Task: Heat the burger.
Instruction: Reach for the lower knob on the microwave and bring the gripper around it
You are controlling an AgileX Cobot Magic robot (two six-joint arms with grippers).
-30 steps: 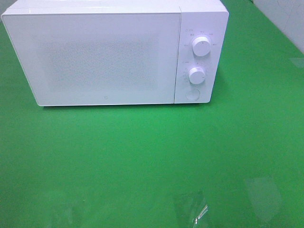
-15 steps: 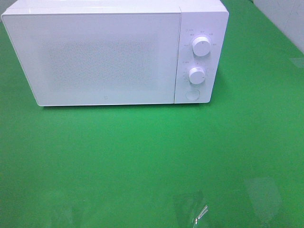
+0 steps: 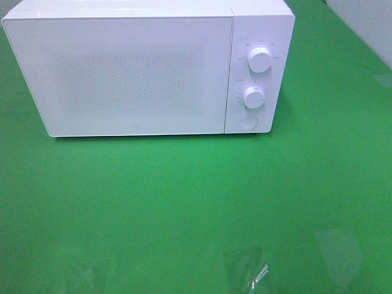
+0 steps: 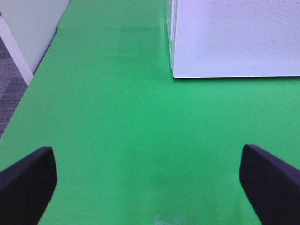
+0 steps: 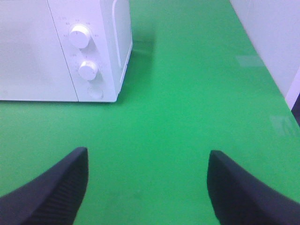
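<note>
Black fingers (image 4: 28, 183) of the left gripper (image 4: 147, 159) stand wide apart over the bare green bench (image 4: 117, 117), grasping nothing. The right gripper (image 5: 147, 157) is likewise released, its jaws parted and empty. Ahead of the right one, well apart from it, is the control panel (image 5: 101, 47) of a white microwave oven (image 3: 147, 67), whose door (image 3: 92, 92) is shut. The burger shows in no view. It is not on the visible bench, and the frosted door hides whatever may be inside, so I cannot tell where it is.

The step in hand, as I judge it, lies at the panel: either pressing the round button (image 3: 247, 121) to free the door, or turning a knob. The right gripper suits it best. It should come in square to the panel, narrow its jaws first, and push or twist gently so the oven does not slide.

Count: one microwave oven, two knobs (an upper knob (image 3: 260, 60) and a lower knob (image 3: 253, 97)), one round button, two grippers, no burger in view.
</note>
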